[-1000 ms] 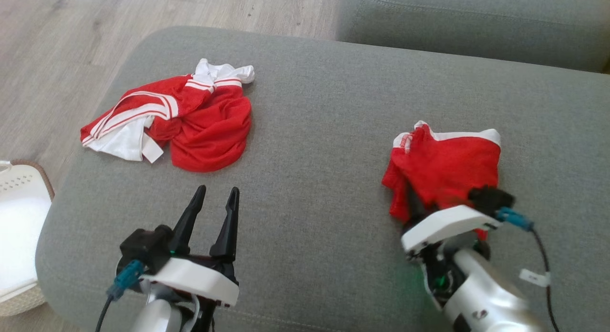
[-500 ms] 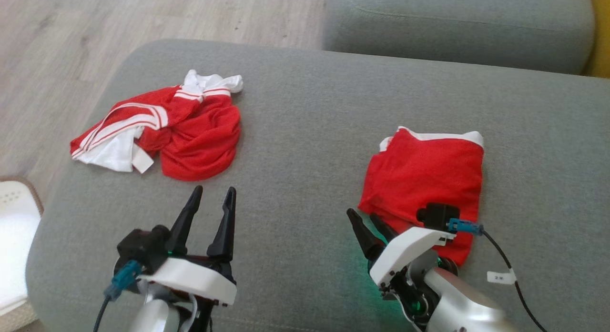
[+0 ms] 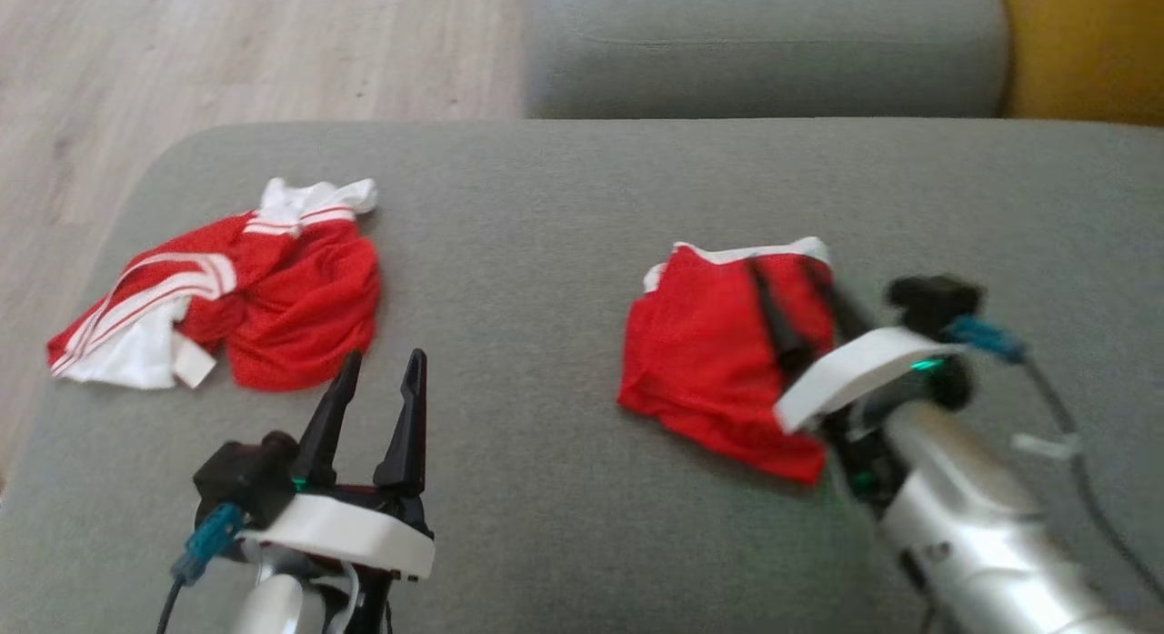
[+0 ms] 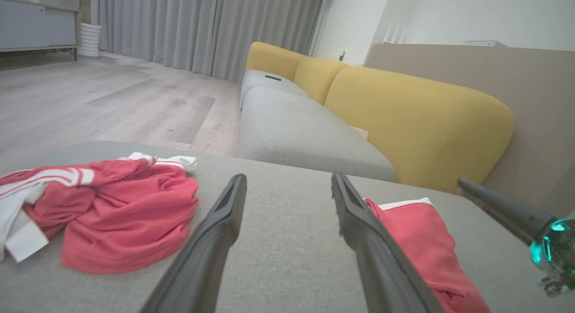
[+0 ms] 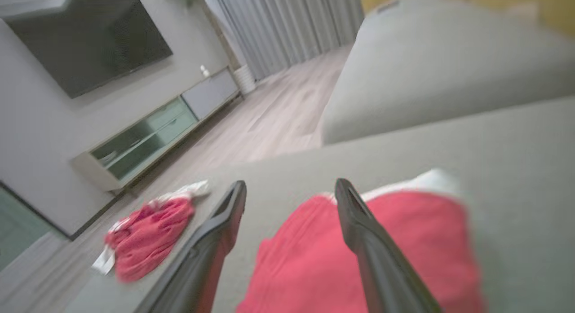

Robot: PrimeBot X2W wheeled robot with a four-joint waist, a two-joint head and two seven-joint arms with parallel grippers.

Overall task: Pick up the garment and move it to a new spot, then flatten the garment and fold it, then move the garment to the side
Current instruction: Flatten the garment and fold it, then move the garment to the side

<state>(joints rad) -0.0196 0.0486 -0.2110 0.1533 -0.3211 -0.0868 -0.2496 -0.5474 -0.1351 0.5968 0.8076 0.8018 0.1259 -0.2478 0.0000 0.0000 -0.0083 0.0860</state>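
Garment (image 3: 700,361) folded, right claw (image 5: 289,184) spread wide, empty

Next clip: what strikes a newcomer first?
Two garments on the grey fabric cushion: a crumpled red-and-white striped garment at left, a folded red garment with white trim at right. The right gripper holds open fingers over the folded one; the left gripper sits open nearby.

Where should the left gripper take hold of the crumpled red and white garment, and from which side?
Probably the thick red bunch at the right end of the garment, from the near side. Its folds stand up from the cushion, closest to the open left gripper; the striped white end lies flatter.
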